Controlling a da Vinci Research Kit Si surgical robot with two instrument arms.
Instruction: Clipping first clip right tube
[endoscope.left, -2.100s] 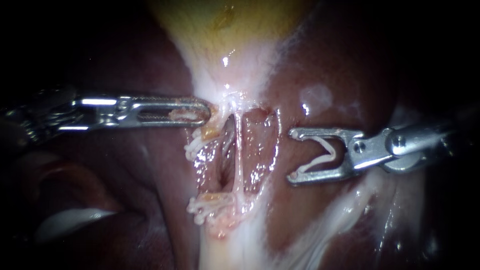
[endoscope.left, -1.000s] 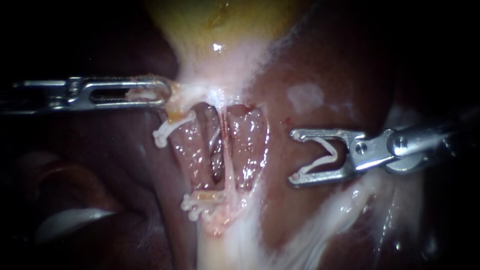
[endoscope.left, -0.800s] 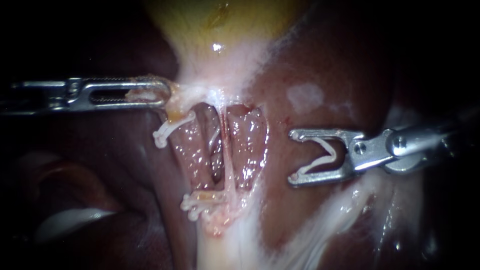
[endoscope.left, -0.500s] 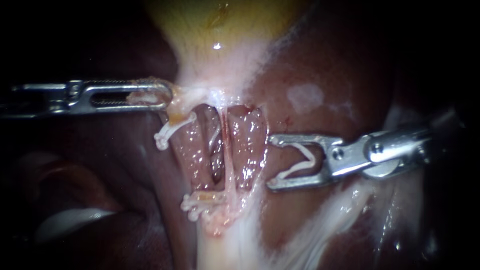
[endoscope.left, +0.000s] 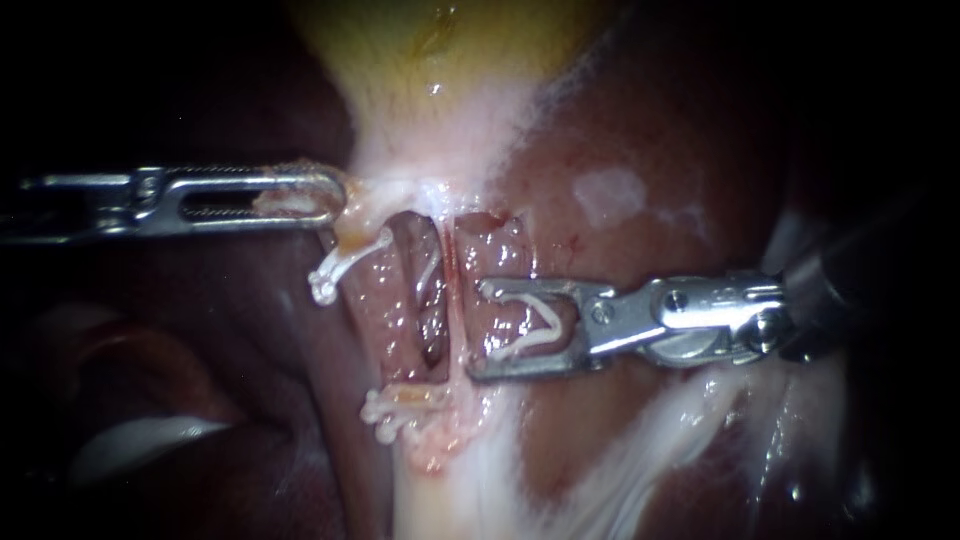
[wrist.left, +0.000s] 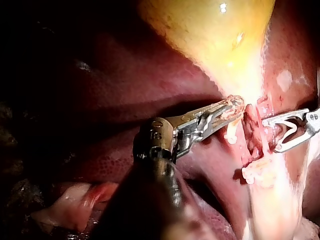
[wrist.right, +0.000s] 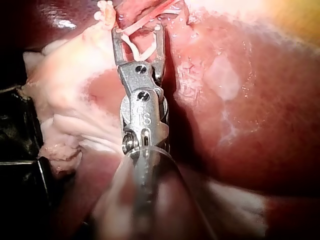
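The jaws of the right instrument (endoscope.left: 478, 330) stand wide. Both of them touch the loaded clip (endoscope.left: 530, 325), a white V that opens toward the left, so these jaws hold the clip and nothing else. Their tips are just to the right of the right tube (endoscope.left: 454, 275). This tube is a thin pink strand that runs from far to near across the window (endoscope.left: 415, 310) opened in the tissue. The tube is not between the jaws, and I cannot tell if the tips touch it. In the right wrist view the clip sits the same way, with its two ends at the jaw tips and its bend toward the shaft.

The jaws of the left instrument (endoscope.left: 335, 195) lie together and grip a fold of pale tissue (endoscope.left: 365, 185) at the far left corner of the window, just near of the gallbladder (endoscope.left: 440, 60). The left wrist view shows this tissue pressed between the two jaw tips.

A single clip (endoscope.left: 335, 265) hangs just near of the left jaws, at the left edge of the window. A clip cluster (endoscope.left: 395, 410) sits at the near end of the window, left of the right tube. The two instruments are apart, with the window between them.

The yellow gallbladder narrows toward the window. The dark red liver (endoscope.left: 650, 130) lies around it and carries a pale spot (endoscope.left: 610, 190), far of the right instrument.
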